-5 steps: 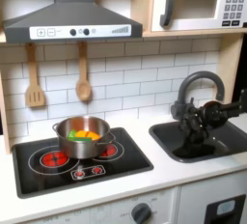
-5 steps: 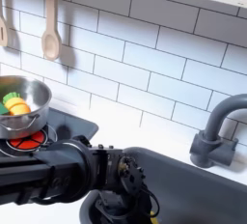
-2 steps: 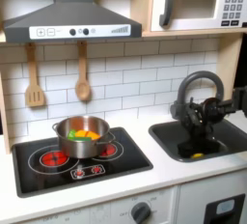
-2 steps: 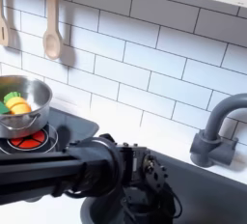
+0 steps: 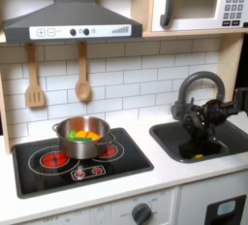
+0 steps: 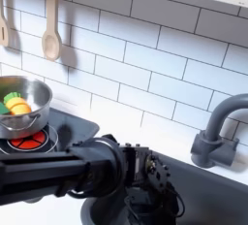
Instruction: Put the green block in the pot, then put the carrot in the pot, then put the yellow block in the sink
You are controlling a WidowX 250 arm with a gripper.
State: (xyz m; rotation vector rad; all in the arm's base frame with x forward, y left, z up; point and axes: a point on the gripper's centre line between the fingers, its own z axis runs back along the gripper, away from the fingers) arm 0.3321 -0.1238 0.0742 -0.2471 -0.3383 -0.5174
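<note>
Below tool [image 5: 201,130], yellow block [image 5: 197,155] on sink [image 5: 167,142] floor; small, rigid, light; side grip suits. Tool opening: cannot tell.

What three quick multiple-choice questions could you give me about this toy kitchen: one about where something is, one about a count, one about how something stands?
1. Where does the pot stand?
A. on the black stovetop
B. in the sink
C. on the microwave

2. How many wooden utensils hang on the tiled wall?
A. one
B. two
C. four

3. Where is the yellow block now?
A. inside the pot
B. on the stovetop beside the pot
C. on the floor of the sink, below the gripper

Answers:
1. A: in both exterior views the pot sits on a red burner ring.
2. B: the first exterior view shows a slotted spatula and a spoon hanging side by side.
3. C: the first exterior view shows a small yellow shape lying in the basin under the arm.
</note>
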